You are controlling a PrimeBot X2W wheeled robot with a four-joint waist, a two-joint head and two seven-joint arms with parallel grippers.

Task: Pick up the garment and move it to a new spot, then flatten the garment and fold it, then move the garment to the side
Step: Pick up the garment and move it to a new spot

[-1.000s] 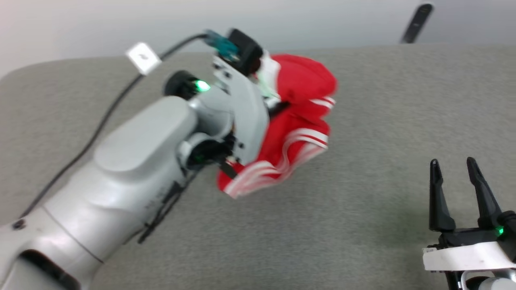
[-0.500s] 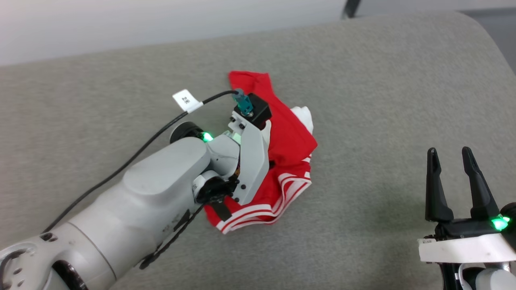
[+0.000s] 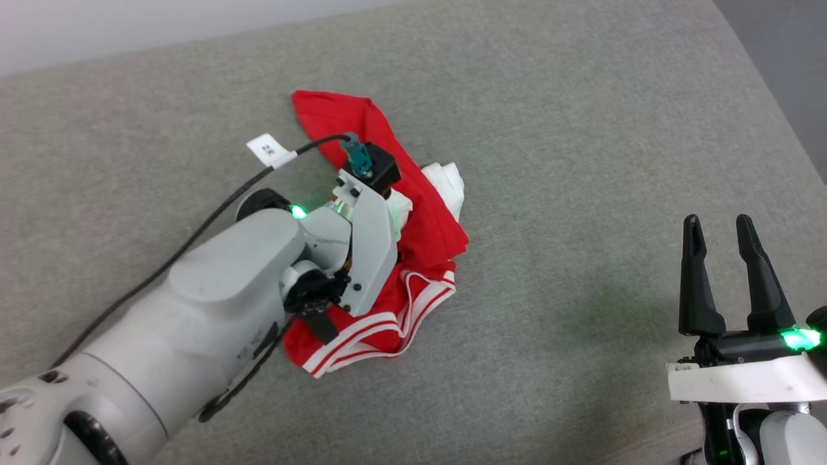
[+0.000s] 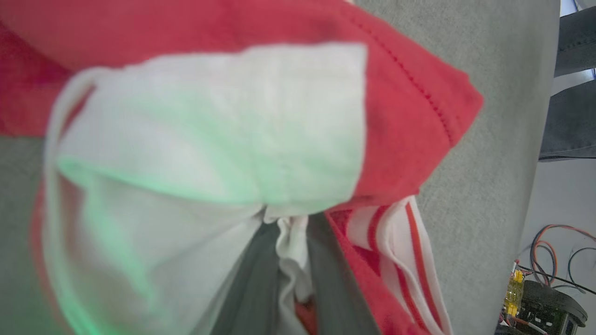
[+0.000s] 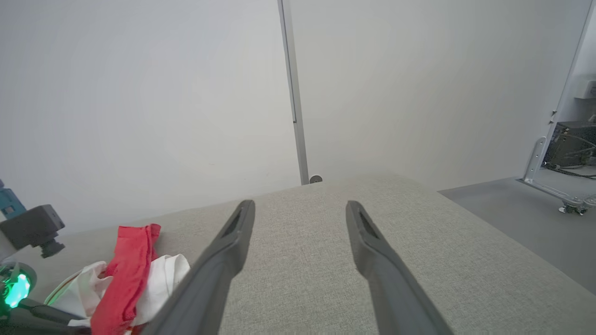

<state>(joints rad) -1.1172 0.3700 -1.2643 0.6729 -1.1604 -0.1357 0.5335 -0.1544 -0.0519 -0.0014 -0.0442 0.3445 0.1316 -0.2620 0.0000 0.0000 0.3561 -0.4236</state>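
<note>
The garment (image 3: 429, 226) is a crumpled heap of red cloth with white sleeves and striped trim, lying on the grey padded surface (image 3: 581, 161) left of centre. My left wrist (image 3: 362, 245) leans down over it and hides the fingers in the head view. In the left wrist view my left gripper (image 4: 289, 228) is shut on a bunched white fold of the garment (image 4: 409, 116). My right gripper (image 3: 717, 226) stands open at the lower right, well clear of the cloth, with nothing between its fingers (image 5: 300, 204). The garment (image 5: 130, 270) lies to its left.
A black cable with a white tag (image 3: 266, 150) runs from my left wrist across the surface. The surface's rounded right edge (image 3: 769, 97) drops to a grey floor. A white wall lies beyond the far edge (image 5: 186, 116).
The left gripper has lowered the garment from hanging in the air onto the surface, where a red end now trails out flat. The head camera has shifted. The right gripper stays open.
</note>
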